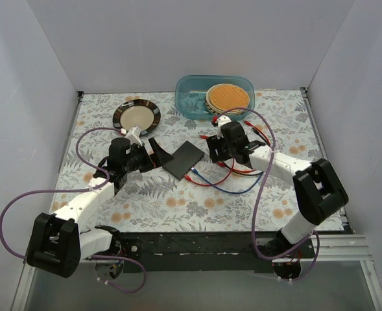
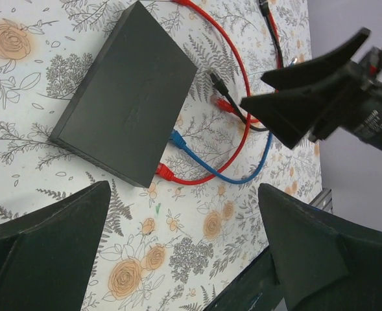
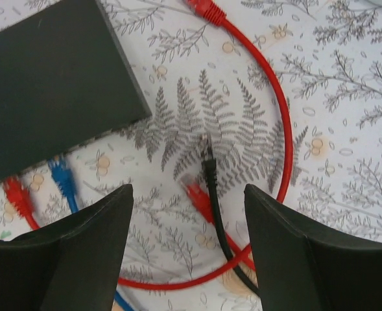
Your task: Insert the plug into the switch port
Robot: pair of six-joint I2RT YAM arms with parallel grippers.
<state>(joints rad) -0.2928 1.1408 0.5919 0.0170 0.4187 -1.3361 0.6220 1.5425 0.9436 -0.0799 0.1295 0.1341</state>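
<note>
Just right of the flat dark grey rectangular box (image 3: 48, 84): black cable plug (image 3: 208, 167) touching a red plug (image 3: 196, 192), lying loose. Hovering over them, right gripper (image 3: 187, 194), spread wide, gripping nothing. Left of the box, left gripper (image 2: 184, 194), likewise wide and empty. Box's sockets not discernible.

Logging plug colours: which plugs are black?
The black plug lying loose ahead of the right fingers, beside a red plug, and another farther from the box; others are red or blue.

The left arm (image 1: 87, 204) stretches forward and inward, with the left end effector (image 1: 155, 155) held well above the table, fingers spread wide and empty. The right arm (image 1: 288, 170) folds at its elbow and leans inward; the right end effector (image 1: 214, 150) also gapes, empty.
</note>
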